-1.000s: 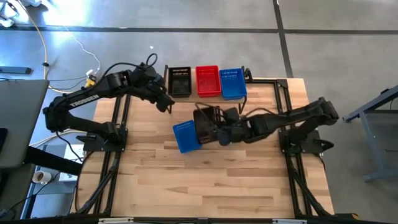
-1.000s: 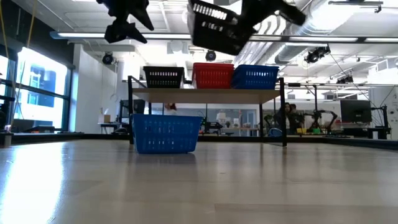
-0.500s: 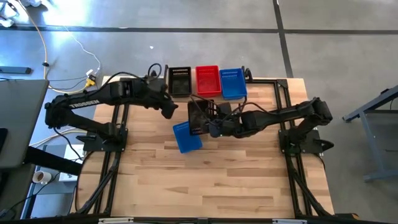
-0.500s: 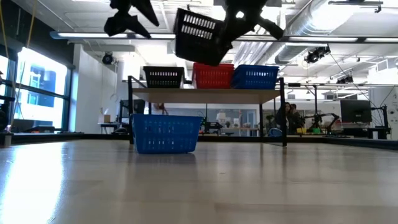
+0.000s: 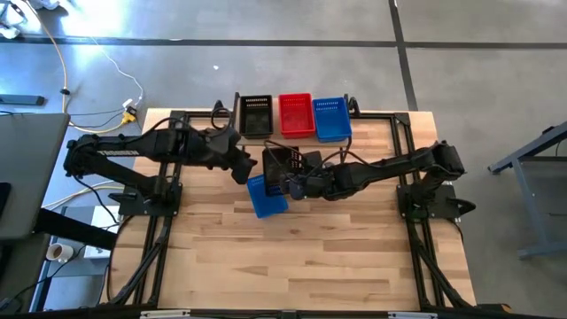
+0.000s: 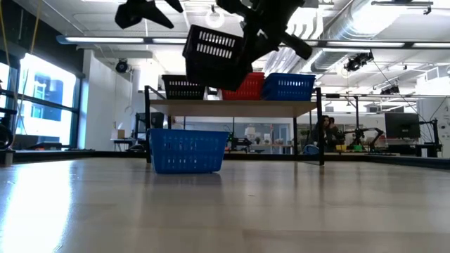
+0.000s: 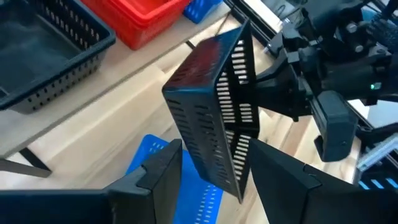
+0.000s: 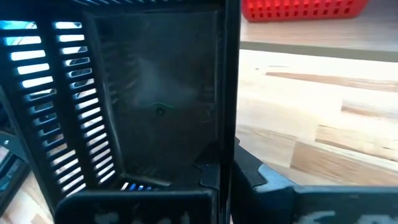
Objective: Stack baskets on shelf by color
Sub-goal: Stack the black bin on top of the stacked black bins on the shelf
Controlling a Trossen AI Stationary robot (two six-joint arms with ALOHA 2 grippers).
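A blue basket (image 6: 186, 150) sits on the desk (image 5: 301, 257). Above it, the right end effector (image 5: 298, 184) is clamped on a tilted black basket (image 6: 214, 56); the left end effector (image 5: 240, 168) gapes alongside. Beyond, the shelf (image 6: 232, 107) carries black, red and blue baskets.

A black basket (image 5: 283, 167) with slotted mesh walls is showing light through its pale slits; a blue basket (image 5: 265, 195) with perforated sides is sitting on the light wood tabletop (image 5: 292, 257); black (image 5: 257, 115), red (image 5: 296, 115) and blue (image 5: 330, 118) baskets are lining the pale plank shelf (image 6: 232, 107); both arms are looking dark.
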